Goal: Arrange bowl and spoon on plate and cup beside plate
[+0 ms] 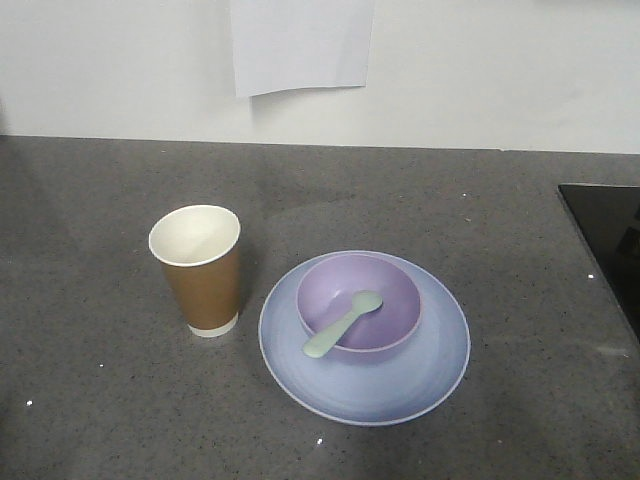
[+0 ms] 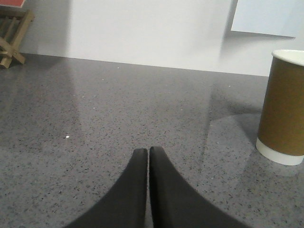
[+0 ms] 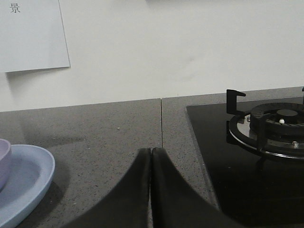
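Observation:
The lavender bowl sits on the pale blue plate, with the mint-green spoon lying inside it, handle over the near rim. Just left of the plate the brown paper cup stands upright. Neither gripper shows in the front view. My left gripper is shut and holds nothing, low over the counter, with the cup off to its right. My right gripper is shut with nothing in it; the plate and a sliver of the bowl lie to its left.
A black gas hob with a burner lies right of the right gripper and at the counter's right edge. A wall with taped paper bounds the back. A wooden rack stands far left.

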{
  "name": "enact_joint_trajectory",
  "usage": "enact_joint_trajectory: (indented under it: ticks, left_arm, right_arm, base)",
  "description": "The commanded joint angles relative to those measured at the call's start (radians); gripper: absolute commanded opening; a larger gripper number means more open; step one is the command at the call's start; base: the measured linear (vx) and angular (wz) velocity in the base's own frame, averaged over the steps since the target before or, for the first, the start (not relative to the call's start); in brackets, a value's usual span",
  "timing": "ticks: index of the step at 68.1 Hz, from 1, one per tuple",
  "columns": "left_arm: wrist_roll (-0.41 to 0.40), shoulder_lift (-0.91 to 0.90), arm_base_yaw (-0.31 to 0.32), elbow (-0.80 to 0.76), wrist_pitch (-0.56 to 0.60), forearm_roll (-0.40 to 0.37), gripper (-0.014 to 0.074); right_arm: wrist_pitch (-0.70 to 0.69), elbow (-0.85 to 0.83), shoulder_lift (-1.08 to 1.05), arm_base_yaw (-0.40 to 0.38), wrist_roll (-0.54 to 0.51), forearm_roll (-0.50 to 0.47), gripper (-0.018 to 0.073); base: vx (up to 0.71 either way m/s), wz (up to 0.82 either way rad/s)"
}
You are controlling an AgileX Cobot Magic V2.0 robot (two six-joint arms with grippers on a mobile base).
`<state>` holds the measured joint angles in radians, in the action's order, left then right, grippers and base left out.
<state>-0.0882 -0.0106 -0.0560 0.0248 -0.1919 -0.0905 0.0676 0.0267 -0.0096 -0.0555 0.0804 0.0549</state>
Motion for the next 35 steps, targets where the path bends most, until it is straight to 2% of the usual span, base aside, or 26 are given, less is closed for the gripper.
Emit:
enact_joint_trajectory:
  ticks: [1, 35]
  left_arm:
    - [-0.007, -0.018, 0.008, 0.03, 0.07, -0.01, -0.0007]
    - [-0.007, -0.018, 0.008, 0.03, 0.07, -0.01, -0.0007]
  right_arm:
    - [-0.068, 0.017, -0.013, -0.007, -0.011, 0.011, -0.0005]
    - [-0.068, 0.017, -0.013, -0.007, -0.011, 0.011, -0.0005]
  base:
    - [0.0, 0.0]
    - [0.0, 0.0]
